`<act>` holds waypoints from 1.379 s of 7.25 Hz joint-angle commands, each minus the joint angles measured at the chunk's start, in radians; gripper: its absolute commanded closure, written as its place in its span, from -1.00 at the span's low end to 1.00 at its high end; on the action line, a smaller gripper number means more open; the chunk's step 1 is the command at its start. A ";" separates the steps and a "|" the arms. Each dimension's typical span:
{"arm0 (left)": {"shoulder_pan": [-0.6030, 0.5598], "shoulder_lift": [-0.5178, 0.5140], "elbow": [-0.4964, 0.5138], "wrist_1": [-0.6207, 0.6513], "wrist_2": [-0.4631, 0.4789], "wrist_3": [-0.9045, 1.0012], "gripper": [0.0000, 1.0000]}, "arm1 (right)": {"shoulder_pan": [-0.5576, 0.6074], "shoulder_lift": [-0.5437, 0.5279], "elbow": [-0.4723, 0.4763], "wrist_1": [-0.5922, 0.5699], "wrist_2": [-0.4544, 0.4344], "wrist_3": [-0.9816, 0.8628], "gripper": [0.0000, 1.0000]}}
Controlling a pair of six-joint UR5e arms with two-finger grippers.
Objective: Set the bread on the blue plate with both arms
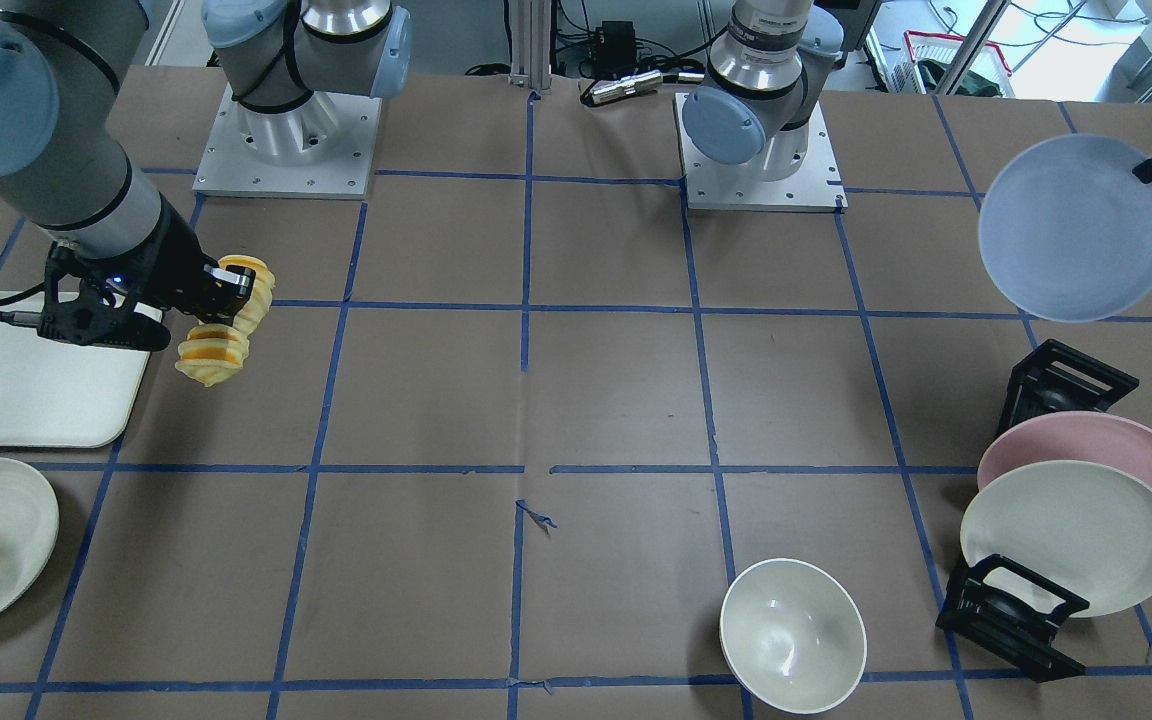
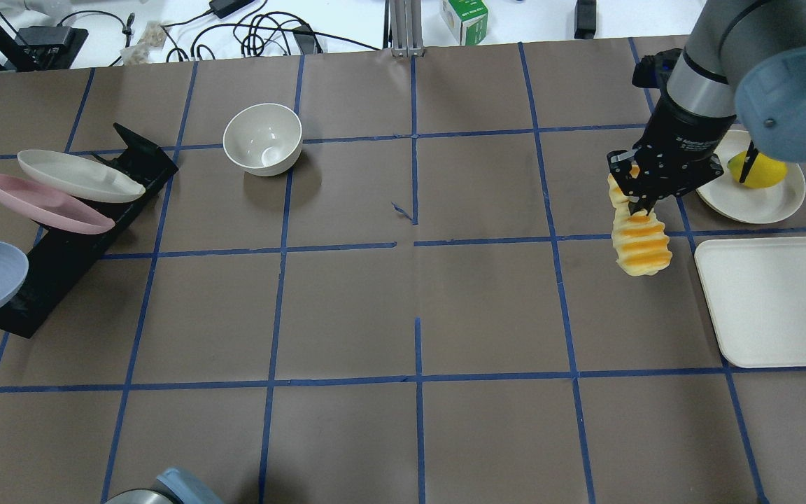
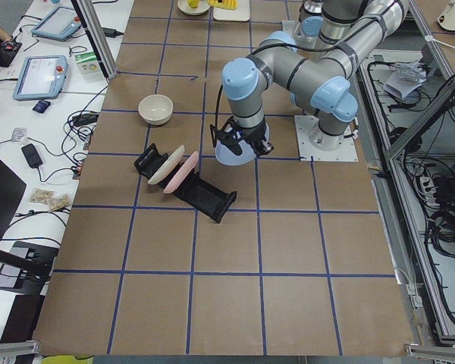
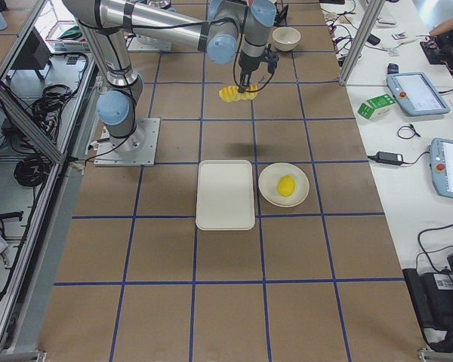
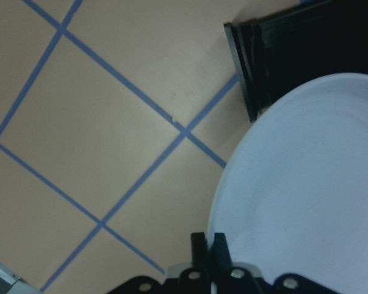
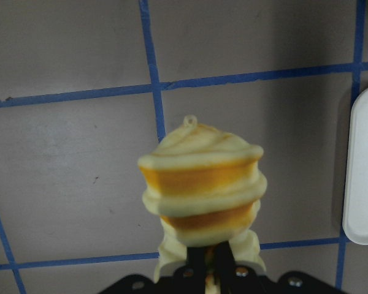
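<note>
bread (image 1: 219,345) front view mid-left, airborne, right gripper (image 1: 239,288) jaws clamped around its middle; likely light, soft, droops, better held mid-body | blue plate (image 1: 1076,228) upper right, aloft, left gripper (image 1: 1149,170) jaws pinching rim; probably stiff, slick

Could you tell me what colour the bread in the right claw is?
The bread is pale yellow with orange bands; the right wrist view shows it best.

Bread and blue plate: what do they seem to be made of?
The bread is probably moulded plastic or rubber toy food: smooth, slightly glossy ridges, with a small moulded loop at its tip. The blue plate looks like plastic or melamine, though ceramic cannot be excluded: plain, matte, no glare, thin rim.
</note>
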 commanded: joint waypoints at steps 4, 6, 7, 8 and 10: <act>-0.583 0.007 -0.263 0.333 -0.380 -0.216 1.00 | 0.103 0.026 0.003 -0.035 0.034 0.147 1.00; -0.756 -0.077 -0.480 0.776 -0.527 -0.416 1.00 | 0.148 0.057 -0.001 -0.078 0.069 0.192 1.00; -0.773 -0.143 -0.525 0.962 -0.539 -0.437 1.00 | 0.162 0.065 0.002 -0.096 0.070 0.196 1.00; -0.796 -0.190 -0.527 1.014 -0.540 -0.439 1.00 | 0.174 0.071 0.003 -0.104 0.071 0.203 1.00; -0.906 -0.282 -0.524 1.184 -0.522 -0.465 1.00 | 0.211 0.114 -0.004 -0.182 0.070 0.203 1.00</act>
